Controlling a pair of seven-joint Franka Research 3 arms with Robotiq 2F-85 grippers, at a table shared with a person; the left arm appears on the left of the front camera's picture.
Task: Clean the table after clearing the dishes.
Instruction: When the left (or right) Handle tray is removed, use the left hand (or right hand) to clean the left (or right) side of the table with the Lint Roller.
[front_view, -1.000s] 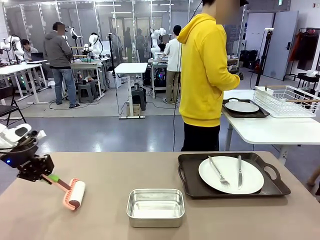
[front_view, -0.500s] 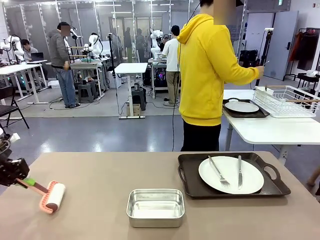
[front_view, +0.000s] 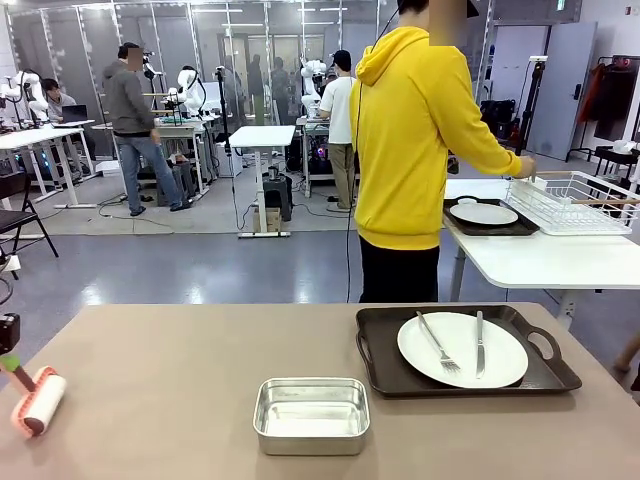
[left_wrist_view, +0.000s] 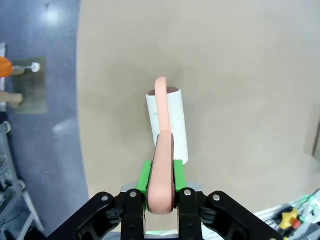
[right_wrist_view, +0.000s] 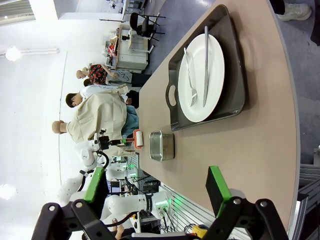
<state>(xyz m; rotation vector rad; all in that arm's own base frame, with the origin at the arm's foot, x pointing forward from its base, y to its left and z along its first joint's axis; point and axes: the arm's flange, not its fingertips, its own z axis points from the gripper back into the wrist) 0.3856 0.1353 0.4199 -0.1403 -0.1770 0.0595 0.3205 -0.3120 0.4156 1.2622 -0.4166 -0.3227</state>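
Left gripper (left_wrist_view: 160, 182) is clamped tight on the pink handle of a lint roller (left_wrist_view: 167, 122), green pads squeezing it from both sides. The white roll sits down at the far left edge of the table (front_view: 200, 370). It looks like it's touching the brown top, but I can't really be sure of contact from these angles. Right gripper (right_wrist_view: 157, 187) is hanging over the other end of the table with its fingers spread wide and nothing between them.

On the table's right side there's a dark brown handled tray (front_view: 380, 370) with a round white plate (front_view: 462, 345) on it. A fork (front_view: 437, 345) and a knife (front_view: 478, 345) lie on the plate side by side. A small rectangular steel pan (front_view: 311, 412) sits near the front edge around the middle, just left of the tray and well apart from the roller.

Past the far edge a person in a yellow hoodie (front_view: 410, 150) stands turned toward a white side table (front_view: 540, 262), one hand (front_view: 525, 168) at a wire rack (front_view: 575, 200). Next to the rack is a second dark tray (front_view: 470, 228) with another white plate (front_view: 484, 213) on it.
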